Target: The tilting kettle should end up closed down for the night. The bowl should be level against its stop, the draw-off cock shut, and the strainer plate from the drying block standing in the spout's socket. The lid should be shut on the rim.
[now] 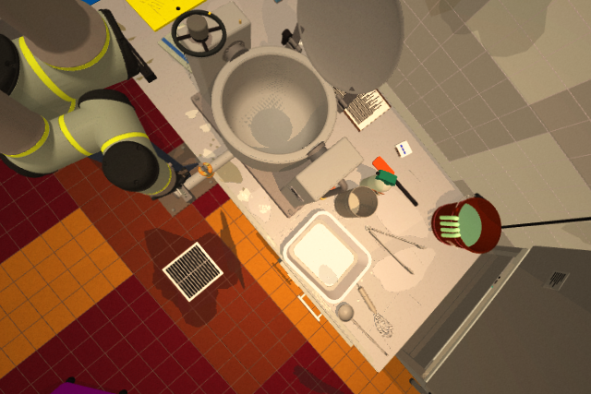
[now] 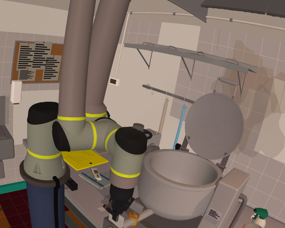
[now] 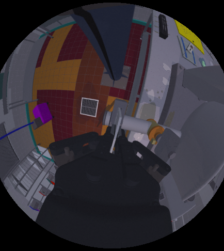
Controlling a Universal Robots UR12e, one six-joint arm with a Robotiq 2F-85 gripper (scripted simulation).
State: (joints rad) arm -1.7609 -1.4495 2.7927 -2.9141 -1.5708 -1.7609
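Note:
At the front edge of the counter the kettle's spout pipe (image 3: 133,123) sticks out over the floor. An orange draw-off cock (image 3: 154,131) sits on it near the bowl. I hold the thin grey strainer plate (image 3: 116,129) in my closed gripper (image 3: 115,147), and the plate stands upright at the spout's end socket (image 1: 184,189). The kettle bowl (image 1: 272,103) sits upright and empty. Its round lid (image 1: 351,22) stands raised behind it. The black handwheel (image 1: 198,33) is on the housing to the bowl's left.
Behind the kettle are a tiled wall, a shelf and a rail with hanging tools (image 2: 179,122). A drying block (image 1: 366,107) is on the counter to the kettle's left, and a white tub (image 1: 327,254), a tin (image 1: 358,201), tongs and a red bucket (image 1: 470,225) crowd the counter to the right. A floor drain (image 1: 192,271) lies below.

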